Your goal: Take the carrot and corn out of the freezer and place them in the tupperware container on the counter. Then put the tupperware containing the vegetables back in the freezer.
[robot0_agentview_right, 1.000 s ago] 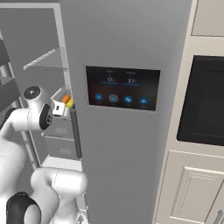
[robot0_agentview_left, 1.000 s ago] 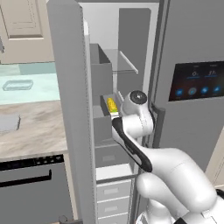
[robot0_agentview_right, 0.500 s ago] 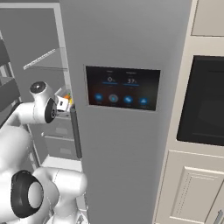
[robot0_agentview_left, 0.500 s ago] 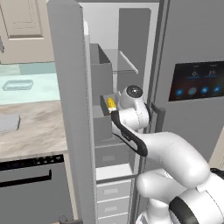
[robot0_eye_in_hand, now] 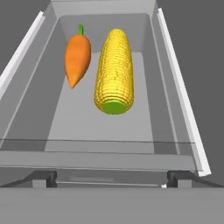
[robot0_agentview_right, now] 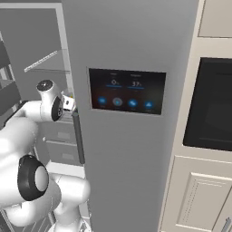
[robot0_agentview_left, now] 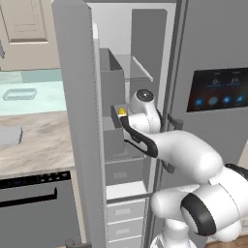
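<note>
Freezer (robot0_agentview_left: 72, 121) door open; arm reaches into a pulled-out drawer (robot0_eye_in_hand: 109, 127) at mid height. Hand view looks down into that grey drawer: carrot (robot0_eye_in_hand: 77, 54) and corn (robot0_eye_in_hand: 114, 72) lie side by side on its floor, carrot left of corn, nearly touching, carrot's green stub pointing to the far wall, corn's green cut end nearest the camera. Pincer (robot0_eye_in_hand: 111, 178) wide open, empty, its two tips at the drawer's near rim, clear of both vegetables. In the left base view a bit of yellow corn (robot0_agentview_left: 122, 111) shows by the wrist. Tupperware (robot0_agentview_left: 19, 94) sits on the tabletop (robot0_agentview_left: 38, 140), far left, well apart from the freezer.
</note>
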